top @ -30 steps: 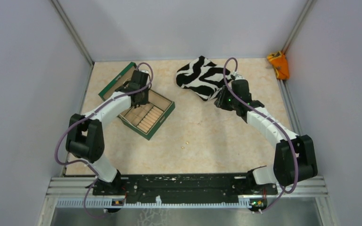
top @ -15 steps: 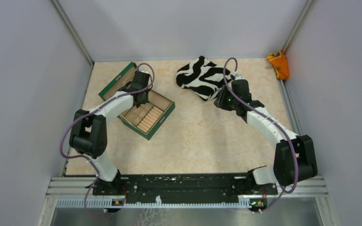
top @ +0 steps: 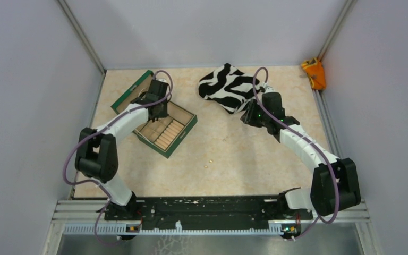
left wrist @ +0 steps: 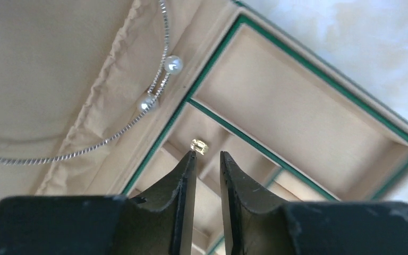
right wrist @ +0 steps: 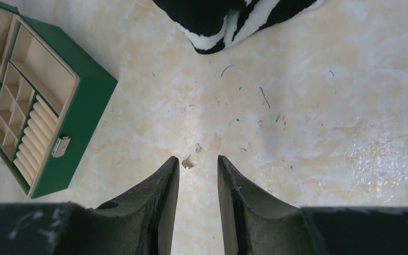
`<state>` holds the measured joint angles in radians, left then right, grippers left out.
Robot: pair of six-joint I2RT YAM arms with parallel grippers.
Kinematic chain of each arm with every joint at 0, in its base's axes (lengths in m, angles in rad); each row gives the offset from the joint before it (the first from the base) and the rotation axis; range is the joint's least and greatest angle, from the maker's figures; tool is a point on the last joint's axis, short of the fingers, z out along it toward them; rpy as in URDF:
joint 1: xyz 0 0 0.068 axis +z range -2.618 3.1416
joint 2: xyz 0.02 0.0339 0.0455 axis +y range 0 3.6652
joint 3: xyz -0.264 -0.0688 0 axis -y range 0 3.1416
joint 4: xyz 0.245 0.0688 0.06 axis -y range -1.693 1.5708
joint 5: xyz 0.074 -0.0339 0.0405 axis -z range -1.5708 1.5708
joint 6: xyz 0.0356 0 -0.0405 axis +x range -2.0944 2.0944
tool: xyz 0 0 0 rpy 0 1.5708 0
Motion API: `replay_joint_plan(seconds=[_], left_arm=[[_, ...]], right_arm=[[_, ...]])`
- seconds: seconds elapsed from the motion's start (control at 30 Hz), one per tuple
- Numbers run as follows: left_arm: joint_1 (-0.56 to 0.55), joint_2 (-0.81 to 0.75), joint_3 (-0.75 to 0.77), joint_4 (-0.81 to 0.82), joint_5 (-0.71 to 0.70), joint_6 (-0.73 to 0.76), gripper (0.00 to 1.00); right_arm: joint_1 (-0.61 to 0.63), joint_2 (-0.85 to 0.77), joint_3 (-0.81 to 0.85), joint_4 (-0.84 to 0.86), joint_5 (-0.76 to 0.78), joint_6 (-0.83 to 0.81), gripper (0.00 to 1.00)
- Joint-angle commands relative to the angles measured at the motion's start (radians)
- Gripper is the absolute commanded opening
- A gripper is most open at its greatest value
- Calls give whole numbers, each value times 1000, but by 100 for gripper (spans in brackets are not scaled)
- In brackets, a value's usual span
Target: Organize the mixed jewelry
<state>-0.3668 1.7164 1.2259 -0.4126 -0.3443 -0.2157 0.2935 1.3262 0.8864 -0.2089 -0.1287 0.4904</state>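
Your left end effector (left wrist: 207, 154) hangs released over small compartments of the box (left wrist: 297, 101), gold piece (left wrist: 199, 146) just past its tips, hoop (left wrist: 148, 103) in the lid (left wrist: 42, 69). Your right end effector (right wrist: 197, 158), also released, hovers over open counter (right wrist: 324, 106) by a gold speck (right wrist: 187, 162).

I'm working in what looks like a lab robot test cell: plain pale grey wall panels (top: 202, 26) on bare aluminium frame posts (top: 83, 37) box in a beige marbled tabletop (top: 234, 154), with a black mounting rail (top: 207, 207) along its near edge.
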Motion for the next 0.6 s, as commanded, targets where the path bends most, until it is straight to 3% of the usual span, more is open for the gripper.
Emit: replay_joint_plan(seconds=[0.0,0.23,0.57], left_arm=[[-82,-165,4,-15,99,4,31],[-331,-253,-22,-129,146,-95,40],[-562,-258,-213,-37,248,-311,46]], right_arm=[[49,-68,-33,1,2,-25,34],[179,-73,-90,-50,85,-21,42],[182,-114,-137,-74,211,14,46]])
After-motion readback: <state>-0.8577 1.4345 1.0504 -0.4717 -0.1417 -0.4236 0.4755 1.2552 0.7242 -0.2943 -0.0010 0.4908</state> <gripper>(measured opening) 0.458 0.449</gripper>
